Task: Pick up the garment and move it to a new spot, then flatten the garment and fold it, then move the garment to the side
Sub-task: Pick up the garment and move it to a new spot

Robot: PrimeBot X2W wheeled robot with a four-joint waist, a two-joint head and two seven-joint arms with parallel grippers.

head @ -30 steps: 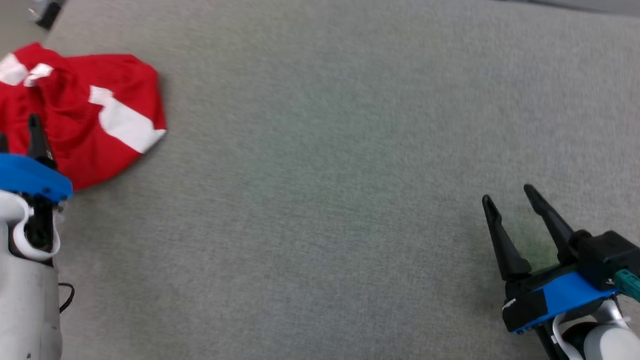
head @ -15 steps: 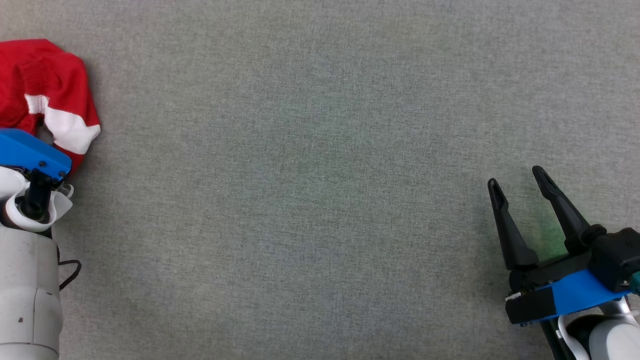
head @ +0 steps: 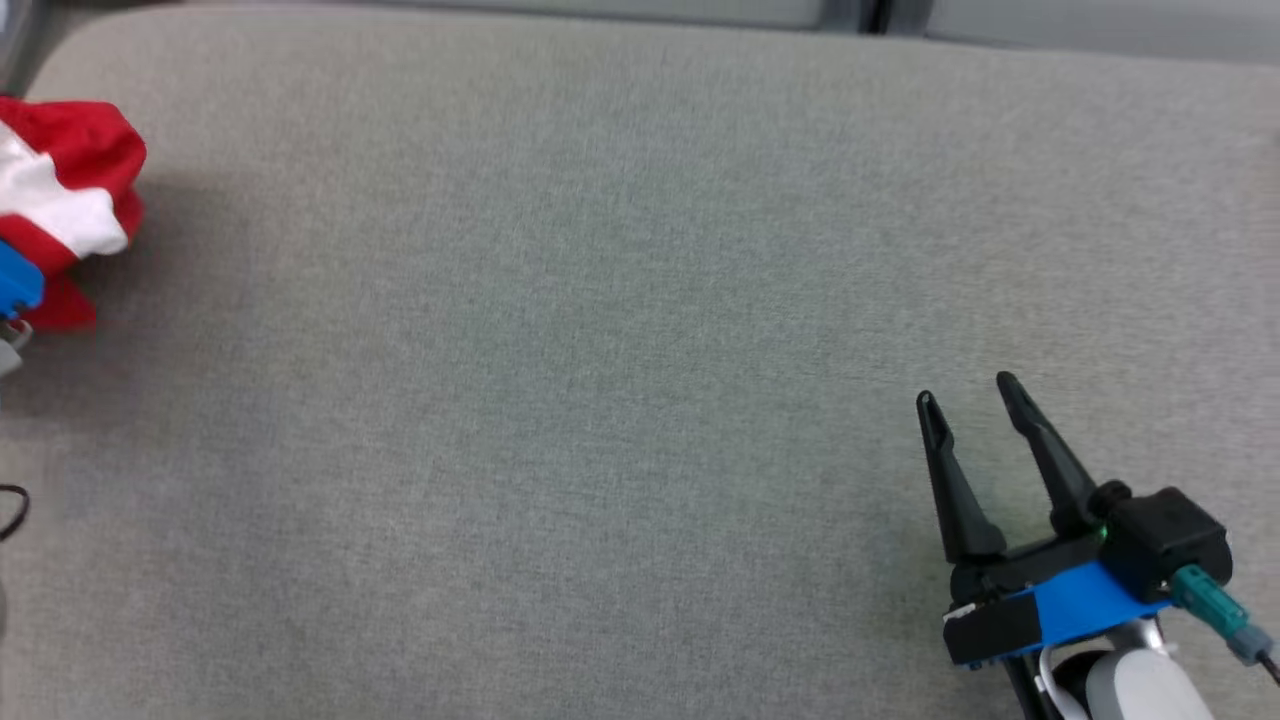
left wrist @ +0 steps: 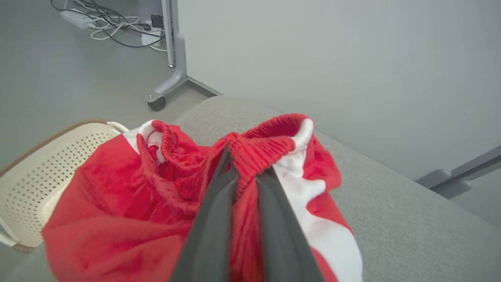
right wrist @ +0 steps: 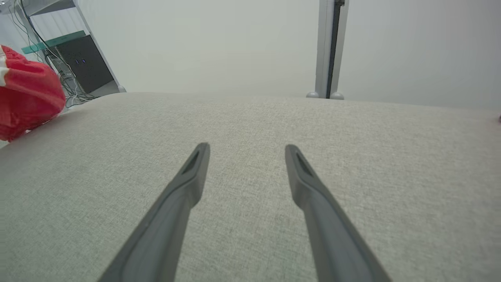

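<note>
The garment (head: 62, 195) is a red piece with white panels and a ribbed waistband, bunched up at the far left edge of the grey padded surface (head: 600, 350). In the left wrist view my left gripper (left wrist: 244, 166) is shut on the garment (left wrist: 164, 196), its two dark fingers pinching the red ribbed waistband, and the cloth hangs lifted around them. The garment also shows as a red lump (right wrist: 27, 98) at the left of the right wrist view. My right gripper (head: 968, 392) hovers open over the surface at the lower right, with nothing between its fingers (right wrist: 191, 176).
A cream perforated basket (left wrist: 35, 172) stands on the floor beyond the surface's left end. Cables and a wheeled metal leg (left wrist: 172, 74) lie on the floor behind it. A grey post (right wrist: 328, 47) rises past the far edge.
My left gripper has shut on the garment's waistband and the cloth has bunched up off the surface. The head camera has shifted, so the garment now sits at the picture's left edge.
</note>
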